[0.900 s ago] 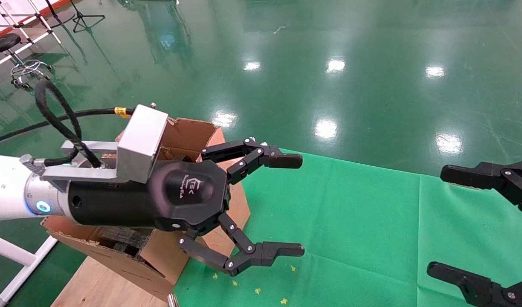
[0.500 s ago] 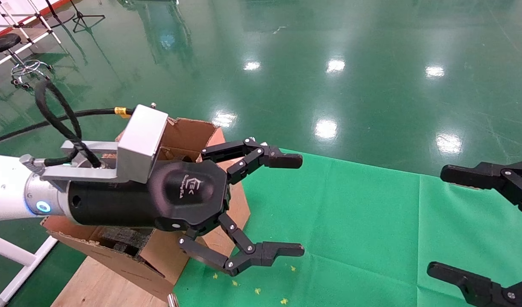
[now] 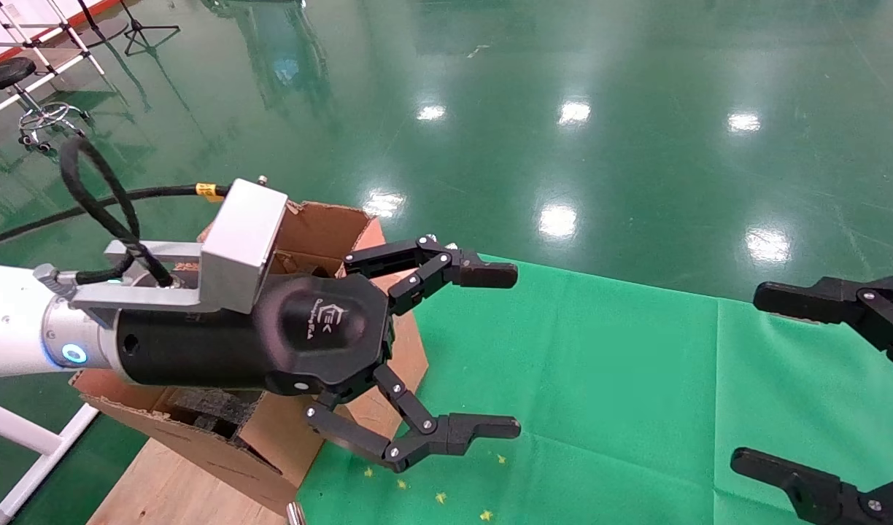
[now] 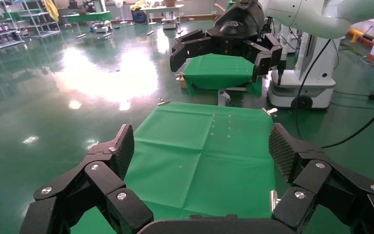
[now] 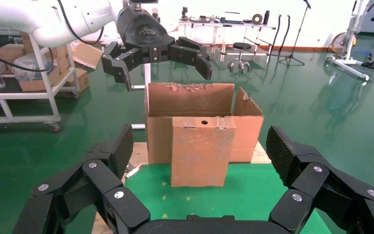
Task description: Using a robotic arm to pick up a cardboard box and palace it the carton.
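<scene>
The carton stands at the left end of the green cloth, flaps up, with black foam inside. My left gripper, on the white arm, is open and empty. It hovers over the carton's cloth-side edge, pointing across the cloth. It also shows in the left wrist view and, above the carton, in the right wrist view. My right gripper is open and empty at the cloth's right end, facing the carton. The small cardboard box stands on the cloth in front of the carton.
The carton rests on a wooden board beside the cloth. Small yellow specks lie on the cloth near its front. The shiny green floor lies beyond, with a stool and stands far left.
</scene>
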